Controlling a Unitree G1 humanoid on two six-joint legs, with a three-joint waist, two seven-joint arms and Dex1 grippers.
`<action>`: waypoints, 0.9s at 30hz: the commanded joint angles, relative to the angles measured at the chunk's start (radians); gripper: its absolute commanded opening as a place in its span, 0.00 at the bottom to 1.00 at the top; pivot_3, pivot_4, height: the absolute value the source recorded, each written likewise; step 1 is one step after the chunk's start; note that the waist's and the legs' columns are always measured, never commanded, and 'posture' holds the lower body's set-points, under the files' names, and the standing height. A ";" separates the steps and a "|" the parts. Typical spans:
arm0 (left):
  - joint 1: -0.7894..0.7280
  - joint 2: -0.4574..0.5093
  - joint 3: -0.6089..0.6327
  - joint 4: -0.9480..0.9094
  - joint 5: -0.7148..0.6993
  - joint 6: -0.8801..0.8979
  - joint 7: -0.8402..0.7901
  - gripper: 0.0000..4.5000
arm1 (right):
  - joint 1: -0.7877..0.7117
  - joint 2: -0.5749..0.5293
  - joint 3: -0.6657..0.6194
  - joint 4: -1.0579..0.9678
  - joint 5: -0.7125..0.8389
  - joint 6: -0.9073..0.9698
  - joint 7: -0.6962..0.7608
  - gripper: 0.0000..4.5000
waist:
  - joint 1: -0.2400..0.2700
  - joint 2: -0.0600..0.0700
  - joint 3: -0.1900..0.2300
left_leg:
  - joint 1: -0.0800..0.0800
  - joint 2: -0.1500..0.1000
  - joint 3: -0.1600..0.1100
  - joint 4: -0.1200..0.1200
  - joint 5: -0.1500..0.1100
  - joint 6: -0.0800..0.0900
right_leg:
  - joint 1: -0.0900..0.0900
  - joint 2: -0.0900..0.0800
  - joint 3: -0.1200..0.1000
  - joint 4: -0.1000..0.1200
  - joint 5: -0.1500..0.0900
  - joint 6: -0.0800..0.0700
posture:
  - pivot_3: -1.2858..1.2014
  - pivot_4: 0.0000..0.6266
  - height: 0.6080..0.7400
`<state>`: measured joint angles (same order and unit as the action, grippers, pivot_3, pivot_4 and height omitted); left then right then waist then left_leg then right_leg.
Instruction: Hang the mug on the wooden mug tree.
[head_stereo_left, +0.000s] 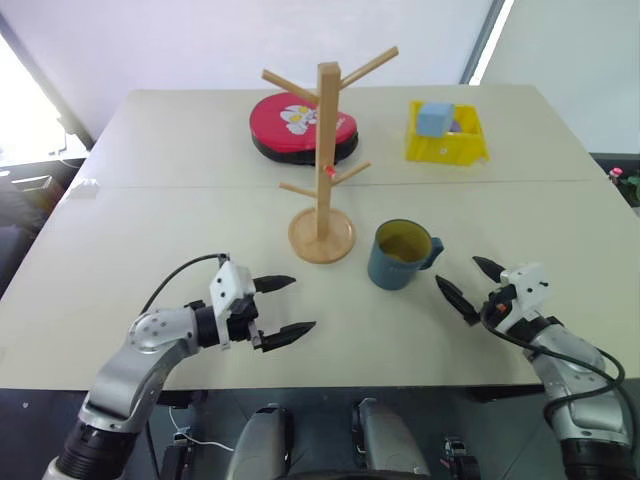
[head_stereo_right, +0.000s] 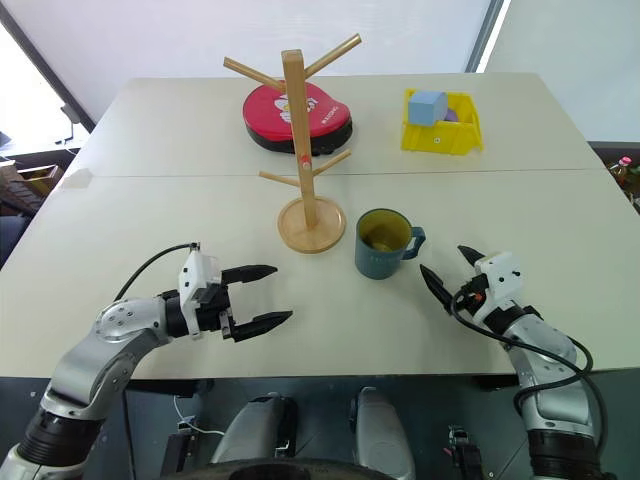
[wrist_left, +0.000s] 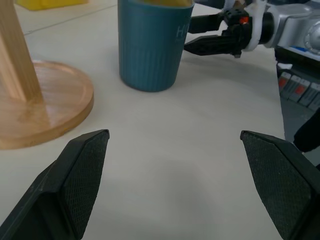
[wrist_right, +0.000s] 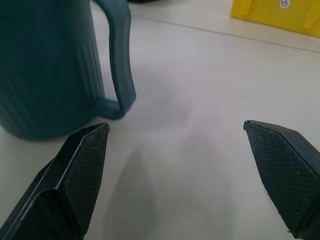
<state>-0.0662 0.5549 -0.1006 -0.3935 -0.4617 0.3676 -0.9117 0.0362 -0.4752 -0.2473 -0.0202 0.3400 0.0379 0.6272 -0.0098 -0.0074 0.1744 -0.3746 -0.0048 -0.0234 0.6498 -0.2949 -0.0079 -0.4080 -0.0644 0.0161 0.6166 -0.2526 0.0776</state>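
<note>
Left eye view first, sweeping across from the left side: the left gripper hovers low over the pale table, its arm bent in from the near edge, wrist turned so the two black fingers point across toward the middle, spread wide with nothing between them. Moving along, the wooden mug tree stands upright on its round base, pegs angling up and all bare, with a red case lying flat behind it. Just beside the base, to its right and not touching, sits the mug, upright, yellow inside, its loop handle sticking out toward the right. It looks like glazed ceramic to me: stiff, a fair weight for those thin fingers, smooth enough to slide and liable to chip if it knocks the post. I'd go for the handle or pinch the rim wall next to it, leaving the loop free enough to slip over a peg. Further right, the right gripper is near the mug's handle side, held about level and aimed inward at it, jaws fully apart and empty; the right wrist view shows the handle just ahead of one fingertip. Far back on the right, a yellow bin holds a blue block.
</note>
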 joint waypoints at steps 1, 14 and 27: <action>-0.001 0.003 -0.002 -0.026 -0.008 0.000 -0.002 1.00 | -0.015 0.002 -0.021 -0.025 0.013 -0.018 -0.008 0.99 | 0.000 0.000 0.000 | 0.000 0.000 0.000 0.000 0.000 0.000 | 0.000 0.000 0.000 0.000 0.000 0.000 | 0.52 0.24 0.96; 0.023 0.008 -0.003 -0.035 -0.003 -0.007 0.000 1.00 | -0.048 0.022 0.012 -0.030 0.010 -0.018 0.005 0.99 | -0.001 0.000 0.000 | 0.001 0.000 0.000 0.002 0.000 0.000 | 0.001 0.003 0.000 0.002 0.000 0.001 | 0.52 0.24 0.96; 0.023 0.006 -0.004 -0.036 0.001 -0.009 0.007 1.00 | -0.160 0.067 0.049 0.054 -0.005 -0.017 -0.020 0.99 | -0.002 0.000 0.000 | 0.001 0.000 0.000 0.003 0.000 0.000 | 0.001 0.004 0.000 0.003 0.002 0.003 | 0.52 0.24 0.96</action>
<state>-0.0422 0.5593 -0.1042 -0.3958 -0.4601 0.3669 -0.9084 -0.1116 -0.4129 -0.2000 0.0297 0.3343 0.0361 0.6131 -0.0123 -0.0075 0.1744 -0.3731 -0.0049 -0.0232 0.6528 -0.2946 -0.0076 -0.4067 -0.0603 0.0160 0.6201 -0.2507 0.0811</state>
